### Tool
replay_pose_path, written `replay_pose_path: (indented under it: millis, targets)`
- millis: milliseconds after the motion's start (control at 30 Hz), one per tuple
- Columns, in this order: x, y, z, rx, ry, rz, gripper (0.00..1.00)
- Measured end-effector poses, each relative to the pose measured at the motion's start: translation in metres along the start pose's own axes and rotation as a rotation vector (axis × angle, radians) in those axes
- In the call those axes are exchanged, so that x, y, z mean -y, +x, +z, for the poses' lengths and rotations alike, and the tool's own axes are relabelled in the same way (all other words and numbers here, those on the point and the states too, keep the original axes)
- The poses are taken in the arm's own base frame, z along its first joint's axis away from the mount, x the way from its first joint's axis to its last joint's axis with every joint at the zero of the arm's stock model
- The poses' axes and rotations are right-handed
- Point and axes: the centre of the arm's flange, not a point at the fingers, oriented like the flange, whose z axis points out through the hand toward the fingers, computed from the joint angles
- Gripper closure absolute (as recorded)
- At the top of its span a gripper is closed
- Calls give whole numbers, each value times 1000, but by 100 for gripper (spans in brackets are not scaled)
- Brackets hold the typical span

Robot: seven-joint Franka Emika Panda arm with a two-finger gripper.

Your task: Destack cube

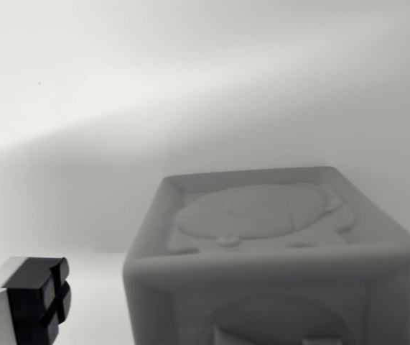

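The cube (273,259) fills the lower middle of the wrist view, its embossed top face up. One gripper finger (36,302) shows at lower left, apart from it; the gripper's opening cannot be told.

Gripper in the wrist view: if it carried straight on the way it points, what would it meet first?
Probably the cube, filling the lower frame between one finger pad and the right edge. Depth is unclear.

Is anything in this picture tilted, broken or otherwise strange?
Nothing stands out. The cube sits level, its embossed top face whole and undamaged. One finger of the gripper shows at the wrist view's left, apart from it. What lies under the cube is hidden.
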Motion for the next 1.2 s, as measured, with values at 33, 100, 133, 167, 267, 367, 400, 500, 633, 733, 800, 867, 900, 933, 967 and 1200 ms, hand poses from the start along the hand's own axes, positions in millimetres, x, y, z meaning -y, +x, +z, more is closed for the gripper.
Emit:
replay_pose_path:
  millis: [33,100,133,167,267,367,400,500,633,733,800,867,900,933,967,1200]
  targets:
    - [0,0,0,0,0,0,0]
    - [0,0,0,0,0,0,0]
    - [0,0,0,0,0,0,0]
    - [0,0,0,0,0,0,0]
    - [0,0,0,0,0,0,0]
    - [0,0,0,0,0,0,0]
    - [0,0,0,0,0,0,0]
    - [0,0,0,0,0,0,0]
    - [0,0,0,0,0,0,0]
    - [0,0,-3,0,1,1,0]
    - [0,1,-6,-1,2,1,0]
    - [1,1,-10,-1,3,1,0]
    - [1,1,-13,-1,3,1,0]
    - [1,0,-14,-1,3,1,0]
    - [1,0,-16,-1,4,1,0]
    - [1,1,-35,-1,4,1,0]
